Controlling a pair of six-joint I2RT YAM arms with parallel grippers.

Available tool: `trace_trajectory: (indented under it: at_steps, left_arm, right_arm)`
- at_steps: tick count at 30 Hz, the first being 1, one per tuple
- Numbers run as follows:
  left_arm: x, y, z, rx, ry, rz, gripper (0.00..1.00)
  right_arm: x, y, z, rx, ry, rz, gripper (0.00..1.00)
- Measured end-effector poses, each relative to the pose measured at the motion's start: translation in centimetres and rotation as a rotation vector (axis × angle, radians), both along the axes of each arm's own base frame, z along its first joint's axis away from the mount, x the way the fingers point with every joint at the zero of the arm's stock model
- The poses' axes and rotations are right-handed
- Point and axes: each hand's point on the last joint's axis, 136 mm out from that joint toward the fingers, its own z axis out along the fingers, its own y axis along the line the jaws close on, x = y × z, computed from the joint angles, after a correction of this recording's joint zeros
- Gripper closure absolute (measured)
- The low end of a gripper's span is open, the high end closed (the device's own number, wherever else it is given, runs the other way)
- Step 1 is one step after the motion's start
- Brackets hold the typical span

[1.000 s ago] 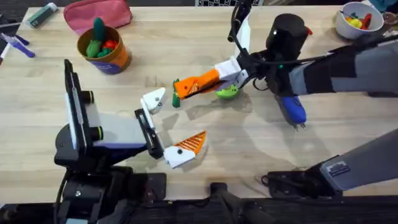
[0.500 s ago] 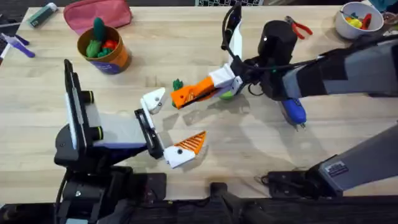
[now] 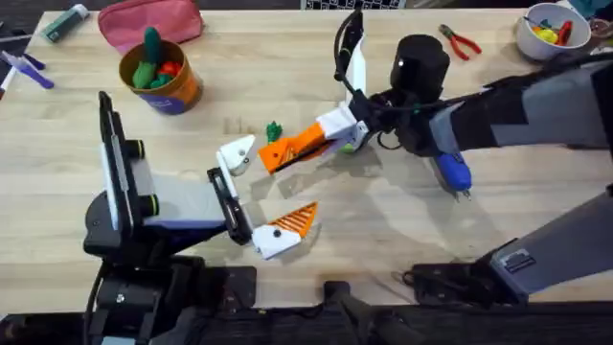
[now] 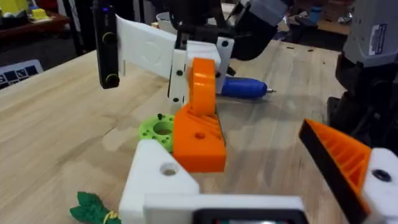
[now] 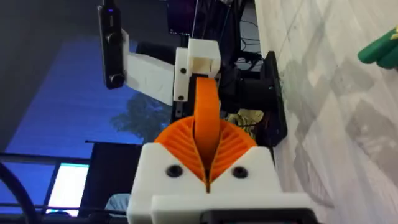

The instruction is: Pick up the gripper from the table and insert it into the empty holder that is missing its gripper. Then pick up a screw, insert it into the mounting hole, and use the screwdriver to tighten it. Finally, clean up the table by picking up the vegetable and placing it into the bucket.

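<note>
The right pincer (image 3: 287, 149) grips the orange gripper (image 4: 199, 127) beside the holder (image 3: 236, 153); left pincer (image 3: 263, 201) seemingly open.

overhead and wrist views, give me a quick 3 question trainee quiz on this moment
1. True or false: the right gripper is shut on the orange gripper.
2. Where does the screwdriver lie? A) in the bucket B) on the table C) in the left gripper
3. Fill in: the vegetable lies on the ____, beyond the orange tip.

Key
1. true
2. B
3. table; the bucket holds other toys.
</note>
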Motion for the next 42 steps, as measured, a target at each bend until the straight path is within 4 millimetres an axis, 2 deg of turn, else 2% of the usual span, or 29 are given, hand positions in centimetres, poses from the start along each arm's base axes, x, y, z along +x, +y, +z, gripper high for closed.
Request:
trace_trajectory:
  at_steps: [42]
  left_arm:
    - [0.1, 0.0, 0.0, 0.000, 0.001, 0.004, 0.015]
  right_arm:
    - [-0.4, 1.5, 1.3, 0.016, -0.033, 0.046, 0.992]
